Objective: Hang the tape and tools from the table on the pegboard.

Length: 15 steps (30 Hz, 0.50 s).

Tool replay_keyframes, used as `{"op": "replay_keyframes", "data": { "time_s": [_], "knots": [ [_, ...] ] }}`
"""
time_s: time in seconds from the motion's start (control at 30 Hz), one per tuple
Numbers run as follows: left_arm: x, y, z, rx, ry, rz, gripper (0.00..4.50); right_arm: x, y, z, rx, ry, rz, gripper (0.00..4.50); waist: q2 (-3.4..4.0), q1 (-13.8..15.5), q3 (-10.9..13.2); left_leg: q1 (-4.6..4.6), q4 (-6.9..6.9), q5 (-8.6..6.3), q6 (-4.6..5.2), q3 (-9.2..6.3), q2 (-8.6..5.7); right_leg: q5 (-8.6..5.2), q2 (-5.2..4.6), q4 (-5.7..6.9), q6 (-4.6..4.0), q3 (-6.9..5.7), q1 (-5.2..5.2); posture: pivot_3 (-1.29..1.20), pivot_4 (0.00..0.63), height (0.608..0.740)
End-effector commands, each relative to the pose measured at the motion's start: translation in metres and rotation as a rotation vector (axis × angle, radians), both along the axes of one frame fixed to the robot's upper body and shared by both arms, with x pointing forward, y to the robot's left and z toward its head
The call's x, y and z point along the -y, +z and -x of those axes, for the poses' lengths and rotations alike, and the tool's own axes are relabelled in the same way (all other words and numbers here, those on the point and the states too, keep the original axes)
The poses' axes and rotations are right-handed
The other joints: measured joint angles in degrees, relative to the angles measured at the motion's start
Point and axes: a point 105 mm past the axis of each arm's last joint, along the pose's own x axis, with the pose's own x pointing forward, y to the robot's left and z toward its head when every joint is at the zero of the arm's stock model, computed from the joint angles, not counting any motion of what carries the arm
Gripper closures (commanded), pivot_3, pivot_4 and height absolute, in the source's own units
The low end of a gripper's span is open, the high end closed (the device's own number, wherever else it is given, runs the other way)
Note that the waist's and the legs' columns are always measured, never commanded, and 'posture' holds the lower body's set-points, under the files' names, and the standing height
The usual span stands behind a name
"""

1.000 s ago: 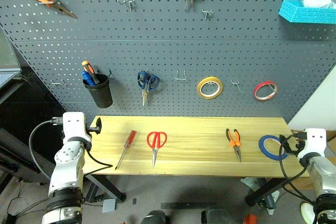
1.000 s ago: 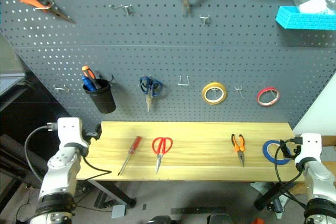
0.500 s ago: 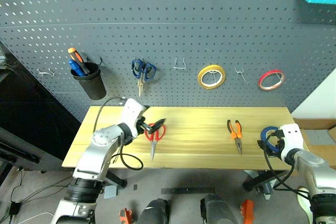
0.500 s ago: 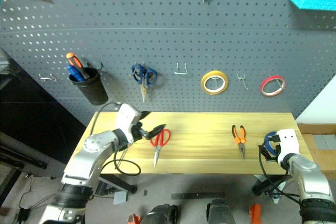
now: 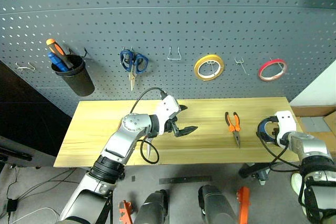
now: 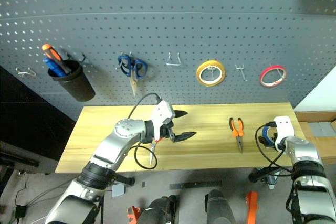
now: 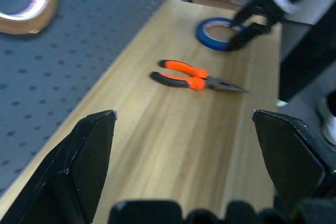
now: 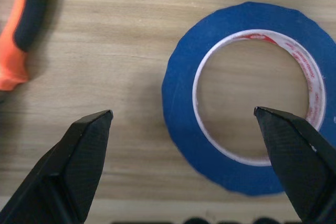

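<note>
The blue tape lies flat on the bench at its right end, just right of the orange-handled pliers. The right gripper hovers over the tape, fingers apart and empty. Left of the pliers, the left gripper hangs above the bench, fingers apart, holding nothing.

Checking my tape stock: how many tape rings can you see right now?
3: yellow tape ring and red tape ring hanging on the pegboard; blue tape lying on the table.
</note>
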Motion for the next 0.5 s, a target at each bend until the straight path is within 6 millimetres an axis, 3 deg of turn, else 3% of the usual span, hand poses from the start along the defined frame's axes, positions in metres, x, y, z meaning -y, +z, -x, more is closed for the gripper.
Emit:
{"op": "replay_keyframes", "data": {
  "time_s": [0.03,0.2,0.23,0.33,0.5],
  "knots": [
    [0.008,0.005,0.008,0.039,-0.065,-0.007,0.06,0.007,0.000,0.000,-0.041,0.045,0.040,0.00,-0.05,0.07,0.31,-0.03,0.00,0.00,0.00,-0.01,0.00,0.01,0.00,-0.02,0.01,-0.01,0.00,-0.16,0.261,0.740],
    [0.016,0.007,0.018,0.023,-0.143,-0.001,0.06,0.008,-0.011,0.008,-0.139,0.095,0.049,0.00,-0.10,0.17,0.65,-0.08,0.06,0.00,0.01,-0.01,-0.03,0.04,0.00,-0.04,0.07,0.01,-0.01,-0.15,0.263,0.740],
    [0.016,0.006,0.021,0.019,-0.164,-0.007,0.02,0.008,-0.015,0.011,-0.161,0.116,0.069,0.18,-0.12,0.17,0.66,-0.08,0.06,0.00,0.01,0.00,-0.03,0.04,0.00,-0.05,0.08,0.02,-0.01,-0.15,0.263,0.740],
    [0.015,0.005,0.023,0.017,-0.190,-0.022,0.00,0.007,-0.020,0.014,-0.191,0.140,0.090,0.95,-0.14,0.18,0.66,-0.07,0.09,-0.01,0.01,-0.02,-0.02,0.04,0.00,-0.03,0.09,0.01,-0.01,-0.15,0.263,0.740],
    [0.017,0.009,0.022,0.026,-0.202,-0.025,0.00,0.004,-0.034,0.023,-0.248,0.174,0.127,2.73,-0.15,0.21,0.67,-0.12,0.43,-0.01,0.01,-0.06,-0.02,0.04,0.03,-0.01,0.35,0.01,0.06,-0.15,0.260,0.740]
  ]
}}
